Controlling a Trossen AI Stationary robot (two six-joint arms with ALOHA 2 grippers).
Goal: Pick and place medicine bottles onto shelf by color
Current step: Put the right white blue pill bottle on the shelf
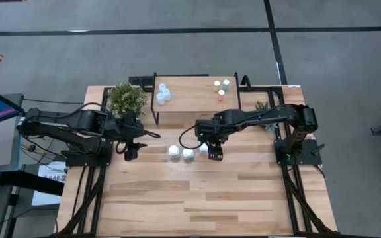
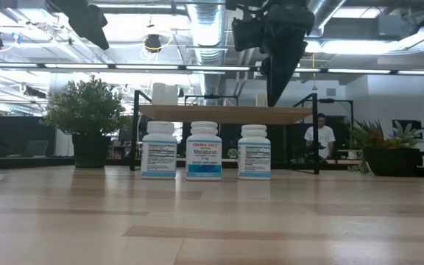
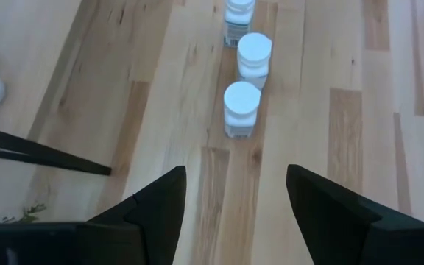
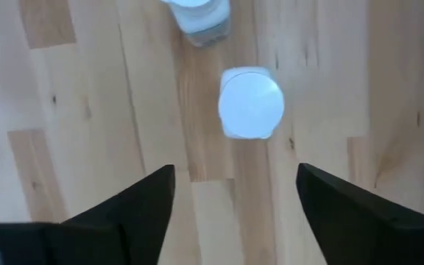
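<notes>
From above, the shelf (image 1: 197,96) already carries the blue bottles (image 1: 163,94) at one end and the tiny bottles (image 1: 221,89) at the other; the three white bottles (image 1: 188,153) stand in a row on the table (image 1: 210,198) in front, not yet placed. At table height they stand upright, side by side, before the shelf. My left gripper (image 3: 234,202) hangs open and empty near the row's end. My right gripper (image 4: 234,195) is open, empty, just above the end bottle (image 4: 251,103).

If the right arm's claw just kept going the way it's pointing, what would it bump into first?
Probably the nearest chunky white-capped bottle, standing on the wooden table ahead of the right gripper's open fingers; depth is hard to judge.
</notes>
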